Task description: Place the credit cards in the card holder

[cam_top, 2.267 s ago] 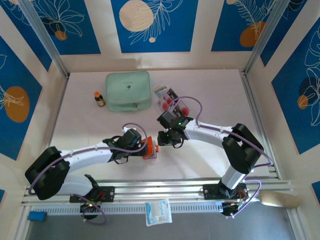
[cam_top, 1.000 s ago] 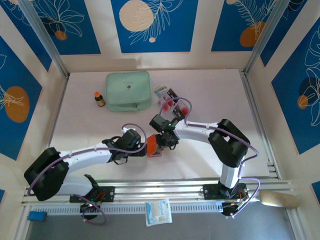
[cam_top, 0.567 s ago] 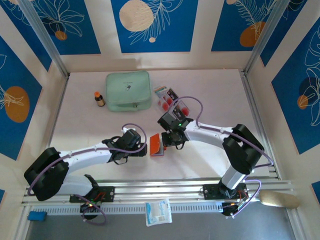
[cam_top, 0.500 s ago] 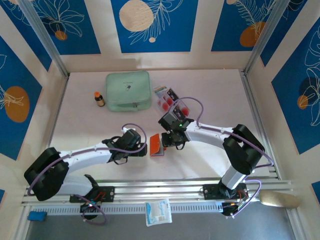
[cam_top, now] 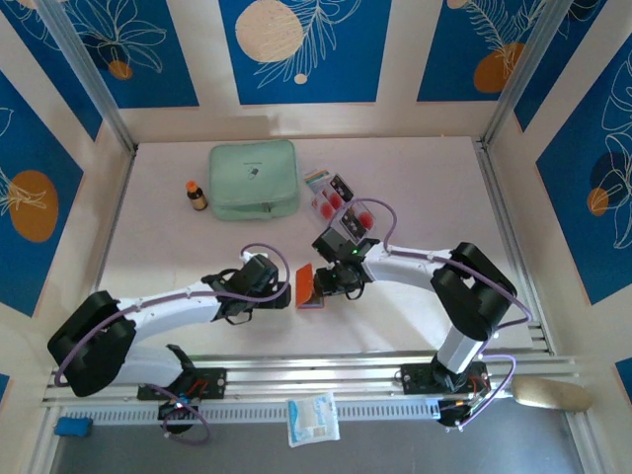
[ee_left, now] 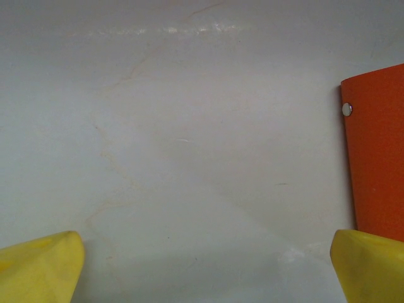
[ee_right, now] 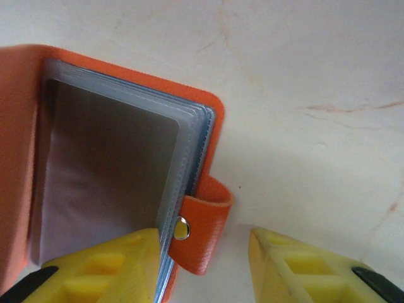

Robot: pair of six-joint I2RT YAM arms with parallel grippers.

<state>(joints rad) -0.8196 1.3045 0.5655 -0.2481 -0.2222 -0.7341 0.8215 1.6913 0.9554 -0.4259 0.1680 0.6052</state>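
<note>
Near the tabletop's [cam_top: 197, 247] 6 o'clock edge, the card holder [cam_top: 306, 285] lies open, long axis 12 to 6. Right gripper [cam_top: 328, 284], at 3 o'clock, jaws parted astride its snap tab [ee_right: 201, 235]; left gripper [cam_top: 284, 293], at 9, gaping empty. Credit cards [cam_top: 343, 203] lie at 1.

Small orange-red folding card holder [cam_top: 308, 287] [ee_right: 22, 139] [ee_left: 375, 158] lies open, with its stack of greyish clear sleeves [ee_right: 107, 177] exposed and its snap tab [ee_right: 201, 230], bearing a metal stud, projecting from one edge. White-and-black rectangular credit cards with red circles [cam_top: 343, 200] lie overlapping in a loose cluster farther back, near the holder but apart from it.
</note>
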